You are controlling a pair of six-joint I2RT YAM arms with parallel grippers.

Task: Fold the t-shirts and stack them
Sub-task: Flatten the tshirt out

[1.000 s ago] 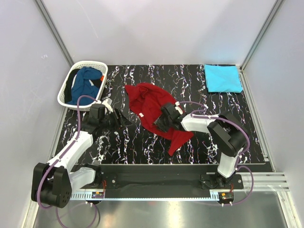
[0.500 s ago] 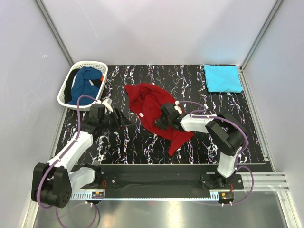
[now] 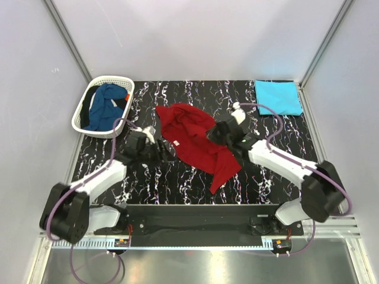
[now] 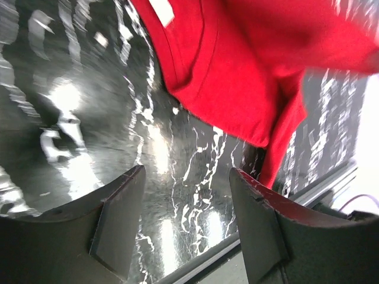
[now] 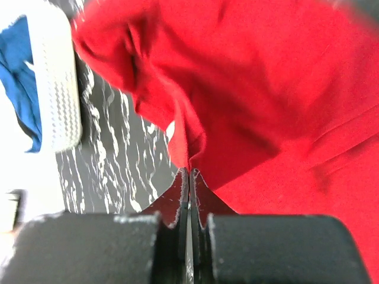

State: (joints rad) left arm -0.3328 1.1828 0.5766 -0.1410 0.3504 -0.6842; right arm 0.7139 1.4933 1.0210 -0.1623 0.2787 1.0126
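1. You are seeing one shirt done: the turquoise t-shirt (image 3: 278, 97) is lying folded flat at the far right corner of the table (image 3: 195, 94)
2. The red t-shirt (image 3: 192, 139) is lying crumpled in the middle, not folded yet
3. Your right gripper (image 5: 189, 180) is pinching a fold of the red t-shirt, jaws squeezed tight
4. Your left gripper (image 4: 186, 171) is hanging just beside the red t-shirt, jaws wide apart, holding nothing
5. The dark blue t-shirt (image 3: 106, 103) is sitting bunched up in the white basket (image 3: 79, 118), waiting
6. You are counting three t-shirts, one basket, two grippers
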